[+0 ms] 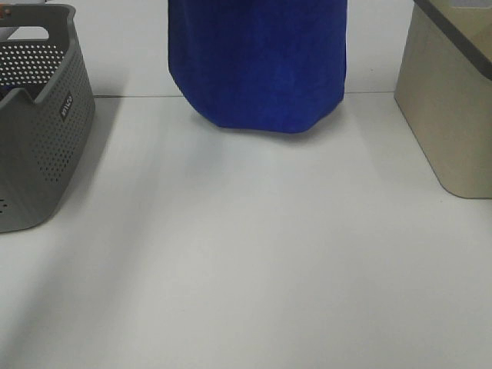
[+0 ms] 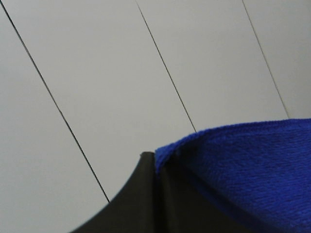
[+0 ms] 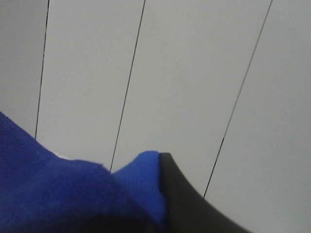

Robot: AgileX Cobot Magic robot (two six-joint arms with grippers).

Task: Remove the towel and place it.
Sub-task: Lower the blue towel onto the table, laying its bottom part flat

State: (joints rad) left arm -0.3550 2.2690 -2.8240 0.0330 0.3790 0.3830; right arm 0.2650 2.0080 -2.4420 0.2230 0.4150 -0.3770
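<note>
The towel (image 1: 257, 61) in the upper middle of the exterior view is royal-blue plush cloth, with a fuzzy, matt pile and a stitched hem that shows close up in the wrist views. The basket (image 1: 38, 138) at the left edge is grey moulded plastic, matt, and pierced all over with small round holes. The bin (image 1: 446, 115) at the upper right looks like smooth beige plastic with a faint sheen, and it has a darker grey rim (image 1: 453, 38). The table (image 1: 246, 254) is a smooth, matt white surface. The left gripper (image 2: 155, 162) and right gripper (image 3: 161, 160) have smooth, matt black jaws. Behind them is a flat, pale grey panelled surface (image 2: 97, 73) with thin dark seams.
</note>
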